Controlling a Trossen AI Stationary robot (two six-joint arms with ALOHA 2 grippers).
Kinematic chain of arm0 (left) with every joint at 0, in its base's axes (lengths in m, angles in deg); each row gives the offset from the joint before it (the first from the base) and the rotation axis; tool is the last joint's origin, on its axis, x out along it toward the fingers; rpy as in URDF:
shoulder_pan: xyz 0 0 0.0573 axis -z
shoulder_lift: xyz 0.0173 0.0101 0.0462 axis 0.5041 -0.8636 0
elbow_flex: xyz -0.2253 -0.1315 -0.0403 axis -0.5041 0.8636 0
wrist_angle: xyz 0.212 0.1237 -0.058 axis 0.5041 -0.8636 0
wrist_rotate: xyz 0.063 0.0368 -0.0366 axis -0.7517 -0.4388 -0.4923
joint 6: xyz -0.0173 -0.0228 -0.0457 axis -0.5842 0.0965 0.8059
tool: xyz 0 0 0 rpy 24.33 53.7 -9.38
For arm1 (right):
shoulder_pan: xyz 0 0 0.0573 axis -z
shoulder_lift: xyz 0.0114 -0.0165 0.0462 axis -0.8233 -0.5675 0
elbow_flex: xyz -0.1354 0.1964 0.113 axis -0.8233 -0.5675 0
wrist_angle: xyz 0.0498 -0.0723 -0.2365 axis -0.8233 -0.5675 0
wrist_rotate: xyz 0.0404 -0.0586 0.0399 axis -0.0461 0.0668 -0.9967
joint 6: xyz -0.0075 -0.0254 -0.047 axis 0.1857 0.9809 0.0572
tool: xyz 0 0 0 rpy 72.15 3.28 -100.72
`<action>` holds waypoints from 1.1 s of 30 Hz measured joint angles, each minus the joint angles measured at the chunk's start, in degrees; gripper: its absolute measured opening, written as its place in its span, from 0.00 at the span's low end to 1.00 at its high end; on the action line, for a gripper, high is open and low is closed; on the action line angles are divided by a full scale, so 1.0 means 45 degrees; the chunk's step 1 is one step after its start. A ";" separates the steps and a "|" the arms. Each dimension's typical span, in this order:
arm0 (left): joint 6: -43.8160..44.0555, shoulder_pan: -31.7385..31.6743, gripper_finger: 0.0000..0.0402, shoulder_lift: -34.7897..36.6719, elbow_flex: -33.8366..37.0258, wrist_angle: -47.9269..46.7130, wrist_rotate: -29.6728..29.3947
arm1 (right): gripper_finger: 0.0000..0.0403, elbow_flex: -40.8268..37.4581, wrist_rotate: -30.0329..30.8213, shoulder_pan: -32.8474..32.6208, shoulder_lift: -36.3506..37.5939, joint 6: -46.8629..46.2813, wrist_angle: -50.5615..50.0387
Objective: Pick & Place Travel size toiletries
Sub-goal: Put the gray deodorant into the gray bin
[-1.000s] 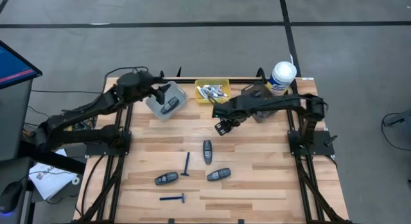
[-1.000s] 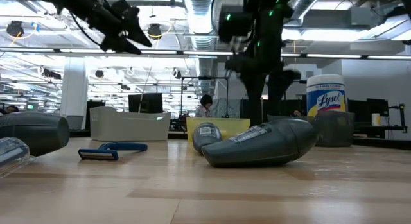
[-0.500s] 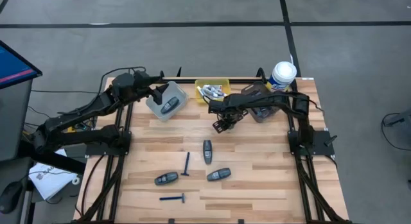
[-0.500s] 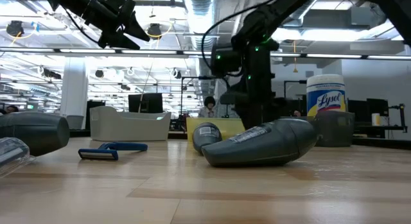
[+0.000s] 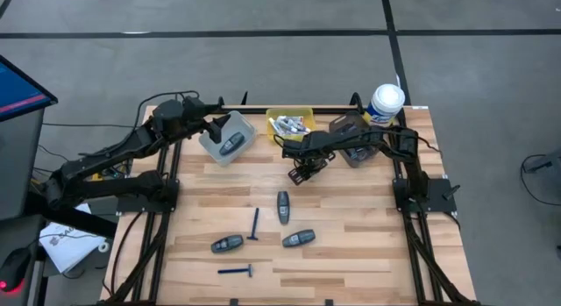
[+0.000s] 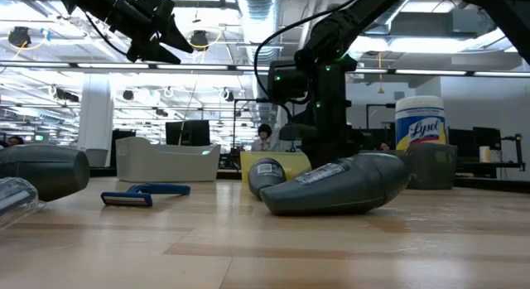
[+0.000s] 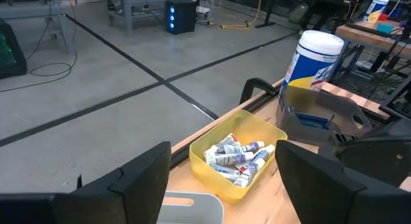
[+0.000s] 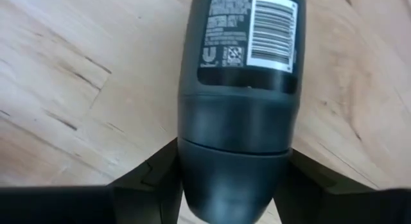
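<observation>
Left gripper (image 5: 214,128) hangs above the grey bin (image 5: 214,148) at the table's far left, fingers spread with nothing between them; one dark grey pod (image 5: 231,145) lies in that bin, and white mini tubes (image 7: 236,157) fill the yellow bin (image 7: 212,175) next over. Right gripper (image 5: 303,173) sits low near the table's middle, just in front of the yellow bin, pinching a dark grey pod (image 8: 239,89) between its fingers. Loose on the near boards: three pods (image 5: 283,206), (image 5: 228,244), (image 5: 299,238) and two blue razors (image 5: 254,224), (image 5: 236,271).
</observation>
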 joint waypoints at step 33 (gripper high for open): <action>0.4284 0.0000 0.71 -0.0247 0.0697 0.7618 0.5753 | 0.40 -0.0010 0.2407 -0.1161 0.6471 0.1709 0.7888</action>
